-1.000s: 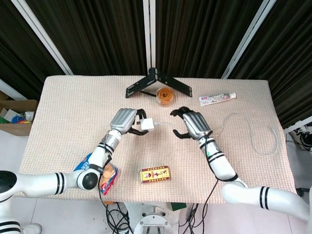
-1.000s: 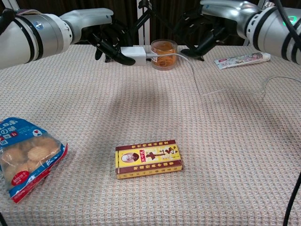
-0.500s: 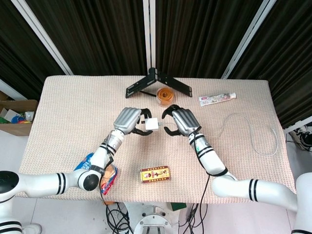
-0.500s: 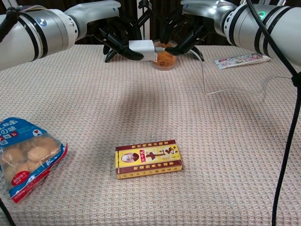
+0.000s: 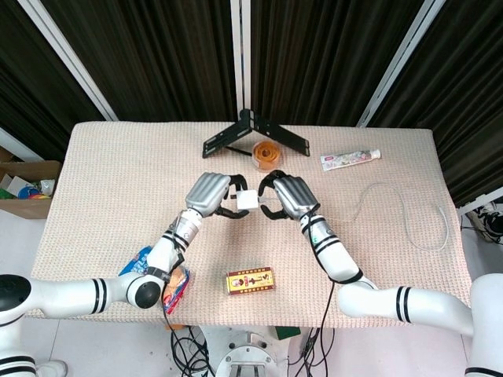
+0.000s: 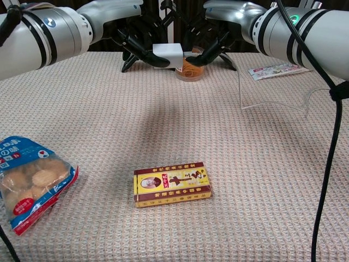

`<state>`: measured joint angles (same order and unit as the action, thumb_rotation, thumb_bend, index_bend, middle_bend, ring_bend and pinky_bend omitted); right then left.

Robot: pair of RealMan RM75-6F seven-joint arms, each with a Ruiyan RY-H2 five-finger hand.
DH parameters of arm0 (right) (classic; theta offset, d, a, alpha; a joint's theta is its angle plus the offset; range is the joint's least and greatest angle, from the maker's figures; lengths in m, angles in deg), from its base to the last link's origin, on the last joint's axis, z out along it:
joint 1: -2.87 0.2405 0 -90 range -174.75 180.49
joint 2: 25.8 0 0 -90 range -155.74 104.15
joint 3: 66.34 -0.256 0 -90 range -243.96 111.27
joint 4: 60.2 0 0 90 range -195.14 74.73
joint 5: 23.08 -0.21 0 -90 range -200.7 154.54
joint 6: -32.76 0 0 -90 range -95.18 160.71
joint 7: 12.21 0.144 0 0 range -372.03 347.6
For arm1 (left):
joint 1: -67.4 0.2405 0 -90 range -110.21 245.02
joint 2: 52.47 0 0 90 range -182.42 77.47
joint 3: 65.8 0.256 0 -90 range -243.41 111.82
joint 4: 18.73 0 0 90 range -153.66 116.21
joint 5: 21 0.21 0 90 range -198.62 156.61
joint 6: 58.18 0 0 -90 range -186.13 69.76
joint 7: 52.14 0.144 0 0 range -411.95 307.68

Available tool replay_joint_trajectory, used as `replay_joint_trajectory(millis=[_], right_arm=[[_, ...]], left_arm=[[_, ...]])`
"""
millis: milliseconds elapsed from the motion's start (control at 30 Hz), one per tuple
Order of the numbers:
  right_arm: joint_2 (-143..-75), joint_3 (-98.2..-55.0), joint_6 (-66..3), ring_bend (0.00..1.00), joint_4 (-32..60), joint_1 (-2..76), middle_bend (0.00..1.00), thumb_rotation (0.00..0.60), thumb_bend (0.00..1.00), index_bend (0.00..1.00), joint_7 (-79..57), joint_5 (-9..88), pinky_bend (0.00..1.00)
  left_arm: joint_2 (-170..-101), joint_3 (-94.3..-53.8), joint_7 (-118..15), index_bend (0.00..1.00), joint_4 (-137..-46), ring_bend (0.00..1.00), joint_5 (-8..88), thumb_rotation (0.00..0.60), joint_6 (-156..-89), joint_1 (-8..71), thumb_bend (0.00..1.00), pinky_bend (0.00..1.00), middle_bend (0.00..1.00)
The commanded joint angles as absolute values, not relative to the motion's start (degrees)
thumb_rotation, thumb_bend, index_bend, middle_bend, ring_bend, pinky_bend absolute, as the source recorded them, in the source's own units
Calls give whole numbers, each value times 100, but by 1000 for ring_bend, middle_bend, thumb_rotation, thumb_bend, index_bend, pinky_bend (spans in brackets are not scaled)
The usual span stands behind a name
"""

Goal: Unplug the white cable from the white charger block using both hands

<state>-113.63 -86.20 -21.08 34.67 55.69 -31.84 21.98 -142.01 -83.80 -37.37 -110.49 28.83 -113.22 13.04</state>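
The white charger block (image 5: 247,200) is held above the table's middle by my left hand (image 5: 210,193), whose dark fingers (image 6: 140,48) wrap its left end. My right hand (image 5: 288,195) sits tight against the block's right side, its fingers (image 6: 207,50) not yet closed around the plug end of the white cable. The plug itself is hidden between the fingers. From the right hand the white cable (image 6: 241,87) drops to the table, then loops away to the right (image 5: 402,206). The chest view shows the charger block (image 6: 168,53) level between both hands.
Behind the hands stand an orange-filled jar (image 5: 267,154) and a black folding stand (image 5: 250,131). A toothpaste tube (image 5: 350,159) lies at the back right. A yellow and red box (image 5: 250,280) and a snack bag (image 6: 30,183) lie near the front.
My right hand has moved left from the cable's slack up to the block but not yet closed at the plug. The left hand has lifted the block slightly toward the right.
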Motion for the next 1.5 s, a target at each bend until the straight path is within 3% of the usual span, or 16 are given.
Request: replay_joint_trajectory(millis=[33,400,667,900,967,1033,1100,1167,1233,1300,1400,1500], right_arm=[[-11384,-8616,-2141,175,3454,5589,373,600,386,557,-3166,2192,375],[-11447,-8579,-2215,184,3410,5685,392,600,452,655,-3161,2105,376],[-11261,-8429,-2328,185,3539,5566,393,600,459,664,-3183,2090,375],[-11097,-8366,-2375,185,3491,5406,391,600,459,669,-3057,2000,375],[-11133,-8367,-2315,185,3391,5418,389,600,458,667,-3010,1971,375],[-11209,-8386,-2236,185,3240,5460,382,600,458,664,-2971,1915,371],[-11356,-8410,-2143,185,2989,5548,374,600,458,659,-2966,1849,365],[-11539,-8455,-2023,185,2712,5656,365,600,458,648,-2940,1757,356],[-11729,-8497,-1894,183,2436,5760,356,600,457,622,-2894,1681,345],[-11862,-8510,-1767,167,2225,5843,327,600,448,500,-2875,1625,315],[-11952,-8497,-1543,111,2037,5916,257,600,417,234,-2812,1610,266],[-11864,-8503,-1553,92,2091,5823,219,600,395,113,-2622,1819,256]], left_arm=[[-14202,-8371,-3724,570,-11058,597,2884,502,-11333,1301,285,670,547],[-14171,-8342,-3716,570,-11092,597,2921,501,-11413,1337,285,670,546],[-14146,-8166,-3800,569,-10822,597,3025,501,-11424,1484,285,670,546],[-14631,-7911,-3962,570,-9477,588,2997,502,-11238,1605,285,654,540],[-14800,-7877,-4027,571,-9058,569,3003,527,-11170,1630,284,640,537],[-14939,-7878,-4138,573,-8746,530,3063,581,-11176,1669,284,619,536],[-15061,-7843,-4178,561,-8441,476,3149,595,-11189,1711,283,578,522],[-15072,-7772,-4061,484,-8285,396,3118,598,-11042,1729,271,501,457],[-14976,-7744,-3897,358,-8342,299,2995,599,-10872,1744,251,410,350],[-14877,-7770,-3848,272,-8489,220,2952,598,-10879,1786,239,340,256],[-14671,-7806,-3829,243,-8838,189,3013,587,-11092,1921,237,306,211],[-14343,-7774,-3747,240,-9304,189,3128,579,-11324,2089,235,299,210]])
